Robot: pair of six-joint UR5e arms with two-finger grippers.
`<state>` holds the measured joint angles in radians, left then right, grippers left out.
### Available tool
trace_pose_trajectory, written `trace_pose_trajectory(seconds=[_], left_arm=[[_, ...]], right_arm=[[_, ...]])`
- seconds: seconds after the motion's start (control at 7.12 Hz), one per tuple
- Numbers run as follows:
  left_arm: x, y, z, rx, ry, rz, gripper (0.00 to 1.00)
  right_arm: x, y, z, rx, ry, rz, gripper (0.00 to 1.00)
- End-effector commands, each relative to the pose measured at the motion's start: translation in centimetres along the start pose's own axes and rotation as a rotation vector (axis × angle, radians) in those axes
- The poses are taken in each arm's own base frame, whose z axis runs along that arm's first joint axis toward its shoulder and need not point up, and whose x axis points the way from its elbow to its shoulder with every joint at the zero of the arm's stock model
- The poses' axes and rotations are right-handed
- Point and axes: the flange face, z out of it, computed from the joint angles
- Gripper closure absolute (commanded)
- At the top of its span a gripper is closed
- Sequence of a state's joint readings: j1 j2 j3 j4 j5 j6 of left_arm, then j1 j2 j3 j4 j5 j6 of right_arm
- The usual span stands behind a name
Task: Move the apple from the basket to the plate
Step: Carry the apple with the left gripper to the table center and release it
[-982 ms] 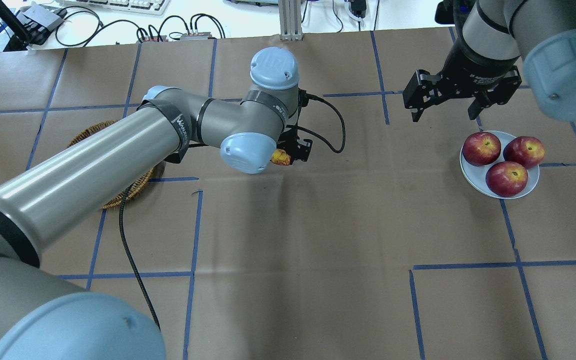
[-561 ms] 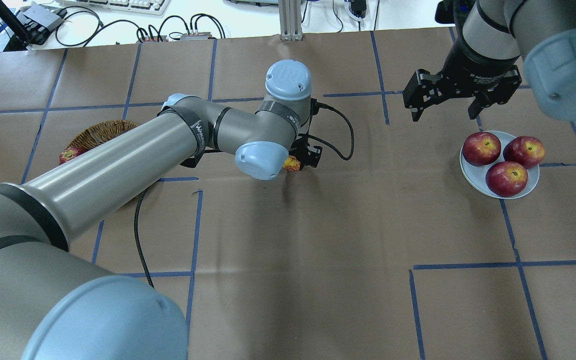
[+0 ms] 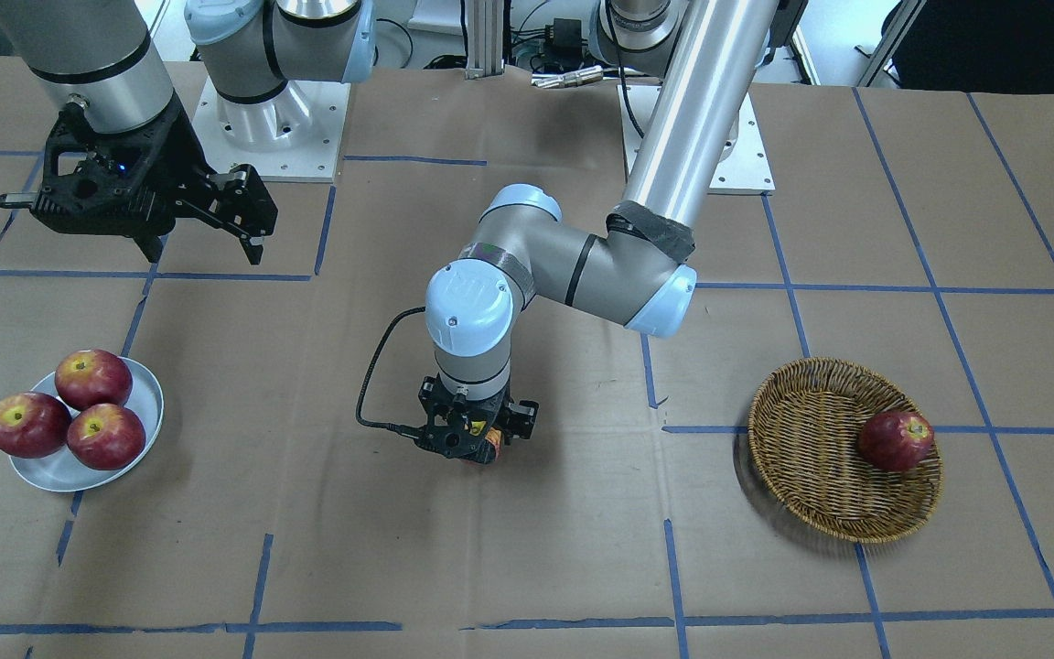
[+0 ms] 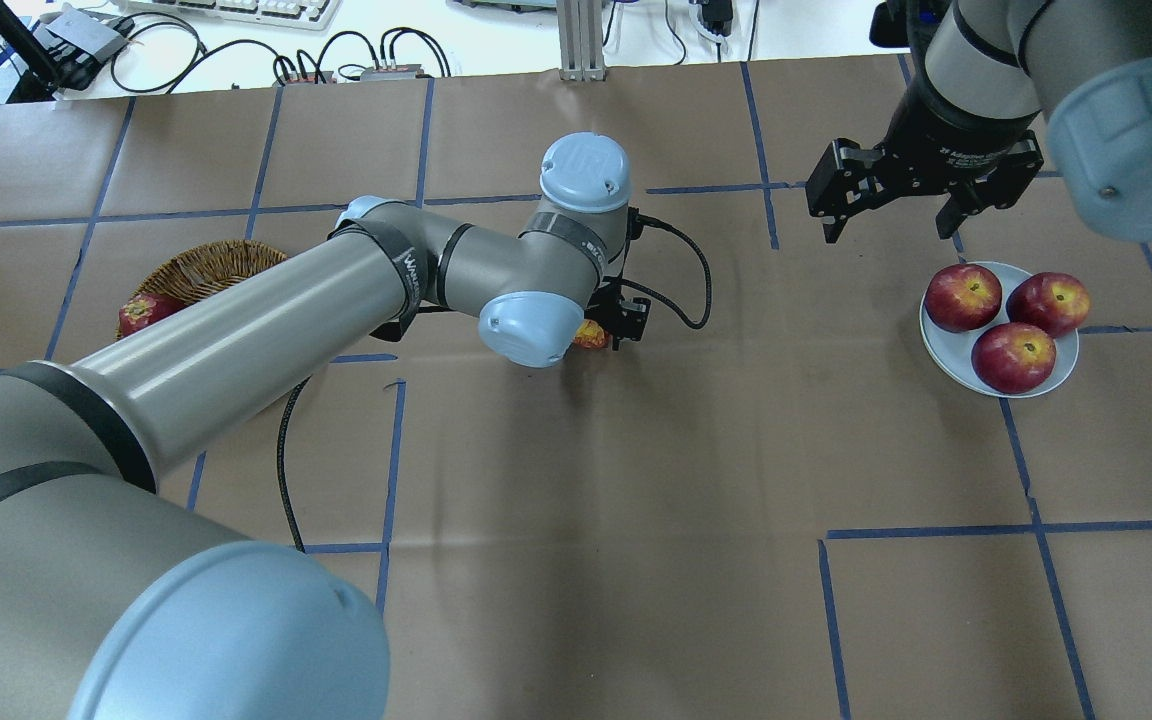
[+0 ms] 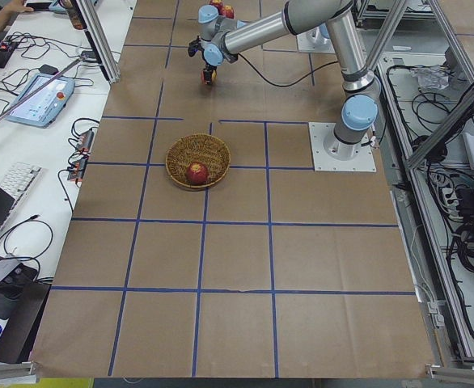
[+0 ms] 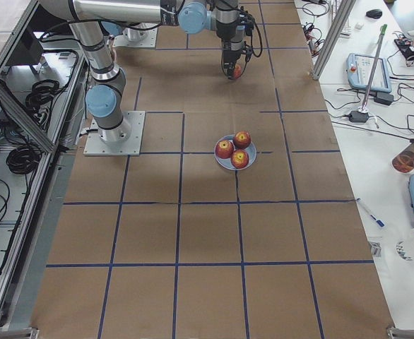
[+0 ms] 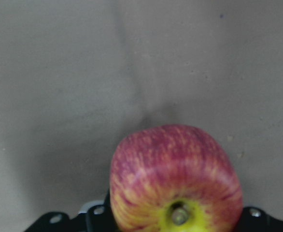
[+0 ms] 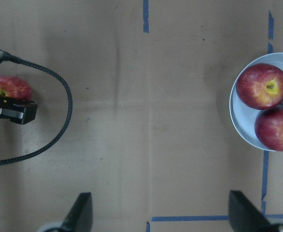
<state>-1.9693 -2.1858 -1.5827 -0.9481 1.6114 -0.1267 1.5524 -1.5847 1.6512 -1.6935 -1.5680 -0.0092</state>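
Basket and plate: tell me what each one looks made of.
Basket: looks like woven wicker or a similar plant fibre, brown and matte; interlaced strands and a braided rim show. Plate: probably glazed ceramic, possibly plastic; smooth, pale bluish-white, with a soft sheen.

Robotics lab, judging by the paper-covered worktop (image 5: 237,339) gridded with blue tape (image 5: 302,225), aluminium frame post (image 4: 581,40), loose cables (image 5: 463,234), keyboard (image 4: 256,10) and control tablet (image 5: 39,99) alongside.
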Motion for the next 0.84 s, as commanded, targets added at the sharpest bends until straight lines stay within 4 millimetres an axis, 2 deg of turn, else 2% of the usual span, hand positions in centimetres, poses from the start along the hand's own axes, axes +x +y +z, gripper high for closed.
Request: trace_pose_trajectory(seconds=[0.0, 0.14, 0.28, 0.42, 0.56, 0.7], left_arm=[[-0.4, 0.0, -3.3, 0.039, 0.001, 0.001, 0.01], [-1.9, 0.4, -7.9, 0.084, 0.004, -0.016, 0.01], [-4.4, 1.0, -12.7, 0.076, 0.001, -0.042, 0.01], [-7.6, 2.9, -20.7, 0.062, -0.003, -0.023, 0.01], [-12.0, 7.4, -28.5, -0.003, -0.014, 0.034, 0.01], [-17.9, 11.3, -34.0, -0.014, -0.011, 0.057, 0.01]], right_arm=[[0.0, 0.1, 0.3, -0.006, 0.001, -0.002, 0.0], [0.0, 0.1, 0.4, -0.009, 0.001, -0.002, 0.0], [0.0, 0.0, 0.4, -0.007, 0.004, 0.001, 0.0], [0.1, -0.2, 0.1, -0.001, 0.013, 0.001, 0.0], [0.0, -0.2, 0.2, -0.003, 0.018, 0.011, 0.0], [-0.2, -0.3, 0.3, -0.002, 0.012, 0.021, 0.0]])
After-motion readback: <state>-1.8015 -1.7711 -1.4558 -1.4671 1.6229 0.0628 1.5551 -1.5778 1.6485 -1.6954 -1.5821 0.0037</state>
